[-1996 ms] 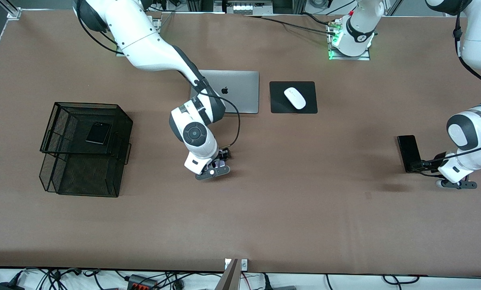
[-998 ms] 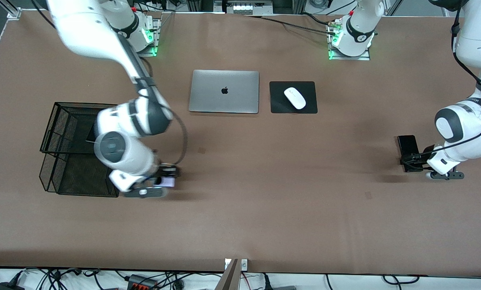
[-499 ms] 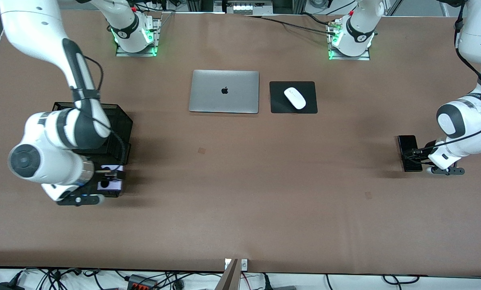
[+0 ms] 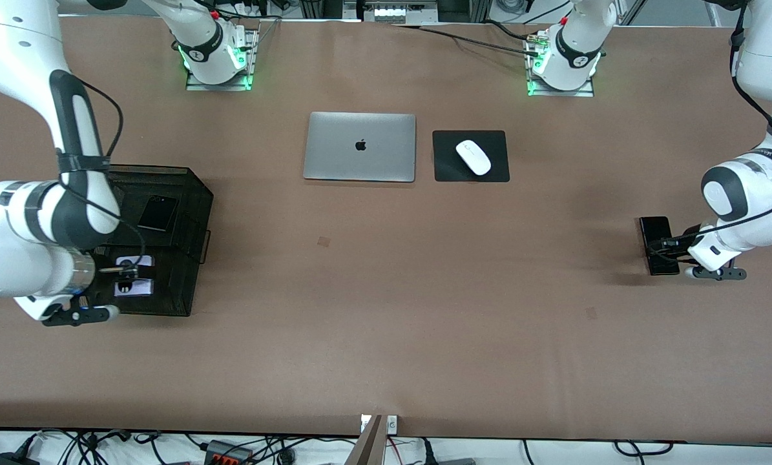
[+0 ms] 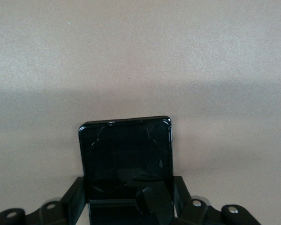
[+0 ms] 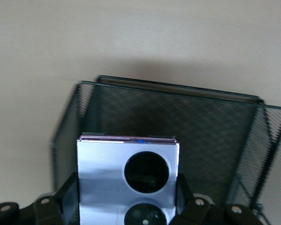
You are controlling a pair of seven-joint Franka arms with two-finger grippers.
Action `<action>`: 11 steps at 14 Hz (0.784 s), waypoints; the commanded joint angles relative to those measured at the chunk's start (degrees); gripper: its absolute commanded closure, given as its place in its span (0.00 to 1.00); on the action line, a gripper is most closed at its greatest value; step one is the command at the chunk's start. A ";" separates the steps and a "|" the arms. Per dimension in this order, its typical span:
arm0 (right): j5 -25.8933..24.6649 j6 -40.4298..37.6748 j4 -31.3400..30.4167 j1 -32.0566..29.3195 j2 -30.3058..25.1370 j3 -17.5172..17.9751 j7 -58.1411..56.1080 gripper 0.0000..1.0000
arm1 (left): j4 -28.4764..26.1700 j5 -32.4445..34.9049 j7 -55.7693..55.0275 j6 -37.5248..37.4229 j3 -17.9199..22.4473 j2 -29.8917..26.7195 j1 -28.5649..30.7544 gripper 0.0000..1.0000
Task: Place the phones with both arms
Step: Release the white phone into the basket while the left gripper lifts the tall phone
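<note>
Lilac phone (image 6: pixel 128 180) sits clamped between the fingers (image 6: pixel 67 199) of the right gripper (image 4: pixel 126 278), lens side facing the wrist camera, two black round lenses one above the other; it is held over the lower tier of the black mesh tray (image 4: pixel 185 194) at the right arm's end of the table. Small black folded phone (image 4: pixel 157 212) lies flat on the tray's upper tier, farther from the front camera than the lilac one, apart from it. Mesh walls of the tray rise around the held phone in the right wrist view. Long black slab phone (image 5: pixel 126 164) lies flat on the brown table (image 4: pixel 386 310) at the left arm's end; left gripper (image 4: pixel 668 253) is down about midway along the slab, fingers (image 5: pixel 74 197) closed on its two long edges. Slab's glass shows reflections in the left wrist view. Silver laptop (image 4: pixel 360 146), lid shut, and white mouse (image 4: pixel 473 157) on a black mouse pad (image 4: pixel 447 165) lie near the arm bases, well apart from both grippers.
</note>
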 commanded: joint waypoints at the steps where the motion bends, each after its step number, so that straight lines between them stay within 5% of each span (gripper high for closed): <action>1: -1.26 0.02 -1.63 -1.18 -0.96 0.89 -0.71 0.72 | -1.18 -0.78 0.45 -0.57 -0.84 -1.49 0.17 0.53; 6: -1.61 0.55 -1.81 -1.71 0.27 0.54 -0.28 0.71 | 4.00 -0.78 -13.58 -17.33 -7.85 -5.18 -0.18 0.53; 11: -2.23 1.25 -1.81 -1.89 2.29 0.46 -0.01 0.70 | 6.82 -0.61 -33.16 -20.26 -18.13 -5.71 -0.96 0.52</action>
